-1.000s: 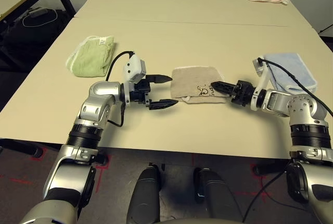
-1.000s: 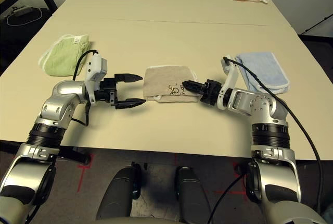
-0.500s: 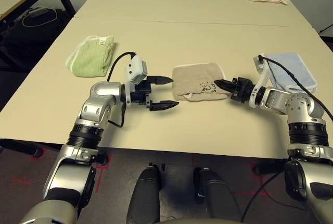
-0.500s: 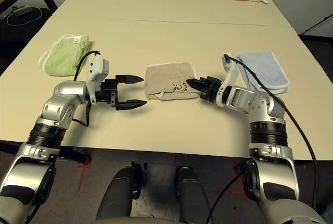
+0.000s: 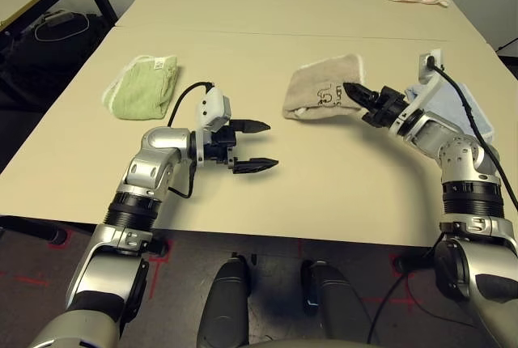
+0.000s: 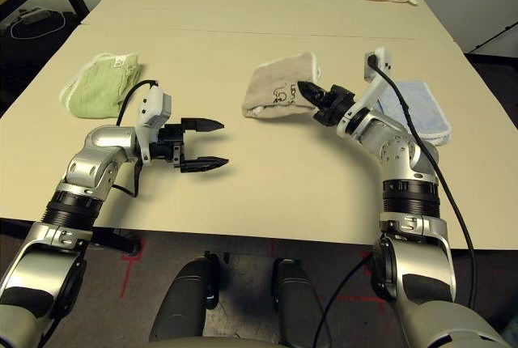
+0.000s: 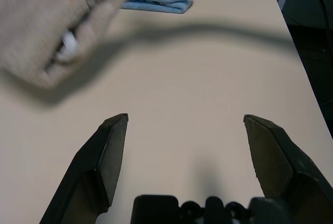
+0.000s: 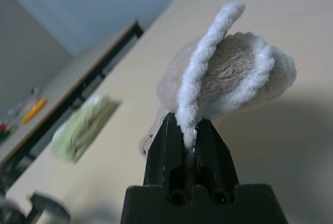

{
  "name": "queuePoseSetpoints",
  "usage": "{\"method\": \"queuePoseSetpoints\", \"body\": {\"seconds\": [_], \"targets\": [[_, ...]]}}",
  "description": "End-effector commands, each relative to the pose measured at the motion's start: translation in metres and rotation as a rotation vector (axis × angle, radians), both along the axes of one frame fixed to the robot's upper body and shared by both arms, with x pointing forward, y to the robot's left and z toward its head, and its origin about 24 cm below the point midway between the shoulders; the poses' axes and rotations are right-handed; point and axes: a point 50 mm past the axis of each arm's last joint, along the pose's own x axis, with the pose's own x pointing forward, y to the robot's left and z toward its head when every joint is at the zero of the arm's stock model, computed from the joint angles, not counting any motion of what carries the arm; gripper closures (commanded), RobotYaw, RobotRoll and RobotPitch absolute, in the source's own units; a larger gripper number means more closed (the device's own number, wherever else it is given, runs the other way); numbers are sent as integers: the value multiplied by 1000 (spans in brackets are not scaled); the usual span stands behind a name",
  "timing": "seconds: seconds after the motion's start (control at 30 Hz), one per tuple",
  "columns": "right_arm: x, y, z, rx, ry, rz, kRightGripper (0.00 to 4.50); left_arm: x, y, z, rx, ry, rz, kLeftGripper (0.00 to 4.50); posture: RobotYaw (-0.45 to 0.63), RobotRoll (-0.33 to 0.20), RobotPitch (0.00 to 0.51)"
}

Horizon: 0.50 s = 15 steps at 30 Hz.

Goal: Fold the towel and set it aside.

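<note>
Right gripper (image 5: 354, 90) of mine clamped on edge of folded towel (image 5: 322, 87), pinching white stitched hem so layers stay together. Towel hangs off fingertips, above table (image 5: 324, 186), over its middle, well left of blue towel (image 6: 414, 105). Holding it by one edge keeps fold from opening; judged ready for setting aside. Left gripper (image 5: 254, 145) wide apart, nothing in it, hovering near front edge, out of towel's way. Green towel (image 5: 144, 85) lies near left edge.
</note>
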Motion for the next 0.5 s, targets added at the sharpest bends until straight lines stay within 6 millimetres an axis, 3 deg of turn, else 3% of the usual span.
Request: {"method": "queuePoseSetpoints", "body": {"seconds": [0.03, 0.5], "targets": [[2, -13, 0, 35, -34, -123, 4492, 0, -2, -4, 19, 15, -14, 0, 32, 0, 132], [5, -42, -2, 211, -105, -556, 4492, 10, 0, 3, -95, 9, 119, 0, 1, 0, 142]]}}
